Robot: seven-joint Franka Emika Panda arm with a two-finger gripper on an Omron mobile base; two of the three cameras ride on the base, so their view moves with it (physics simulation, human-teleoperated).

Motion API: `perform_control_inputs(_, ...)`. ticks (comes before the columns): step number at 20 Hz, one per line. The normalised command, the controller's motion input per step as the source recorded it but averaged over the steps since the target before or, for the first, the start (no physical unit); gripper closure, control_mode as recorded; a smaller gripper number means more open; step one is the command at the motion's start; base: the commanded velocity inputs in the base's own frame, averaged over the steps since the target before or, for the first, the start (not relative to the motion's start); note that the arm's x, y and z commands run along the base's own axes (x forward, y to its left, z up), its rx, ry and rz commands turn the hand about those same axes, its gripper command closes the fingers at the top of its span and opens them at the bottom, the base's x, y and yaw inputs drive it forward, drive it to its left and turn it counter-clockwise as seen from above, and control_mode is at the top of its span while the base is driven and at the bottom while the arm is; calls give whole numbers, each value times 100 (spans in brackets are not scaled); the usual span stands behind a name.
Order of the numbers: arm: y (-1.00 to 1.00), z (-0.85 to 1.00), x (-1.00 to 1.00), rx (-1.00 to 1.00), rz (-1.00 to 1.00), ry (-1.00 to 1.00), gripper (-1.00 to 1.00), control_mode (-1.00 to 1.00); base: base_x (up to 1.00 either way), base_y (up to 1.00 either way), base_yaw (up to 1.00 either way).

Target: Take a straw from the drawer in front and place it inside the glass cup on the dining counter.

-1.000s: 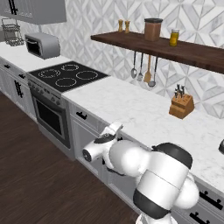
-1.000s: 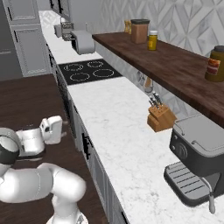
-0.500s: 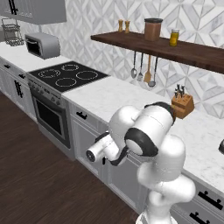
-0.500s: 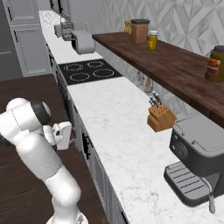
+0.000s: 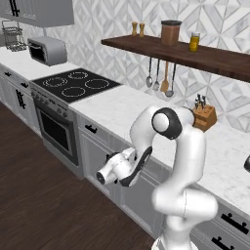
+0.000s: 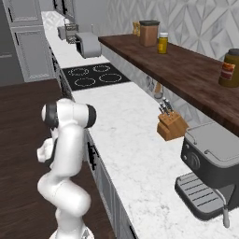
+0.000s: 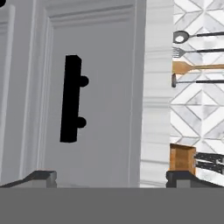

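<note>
The drawer (image 7: 105, 109) faces me in the hand view as a flat grey front with a black bar handle (image 7: 70, 98); the view is rolled, so the handle stands upright. My gripper (image 7: 111, 177) is open, a short way from the front, one fingertip to each side and nothing between them. In the left base view my hand (image 5: 116, 168) hangs low before the grey cabinet fronts under the kitchen counter (image 5: 122, 110). The straw, the glass cup and the dining counter are out of view.
A black cooktop (image 5: 75, 85) with an oven below lies left of the arm. A knife block (image 5: 204, 116) stands at the back of the counter and a coffee machine (image 6: 210, 172) further right. Utensils (image 5: 158, 80) hang under a wooden shelf. Dark floor lies behind me.
The arm has unfolded from a low crouch to an upright stance with a raised elbow. The hand has turned to face the drawer front. The jaws stay wide apart.
</note>
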Motion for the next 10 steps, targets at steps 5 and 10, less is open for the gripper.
perform_control_inputs(5,20,-52,7,-28,-19,-9,-100,-100,0,0,0)
perform_control_inputs(10,0,-19,43,-11,-14,-3,-100,-100,0,0,0)
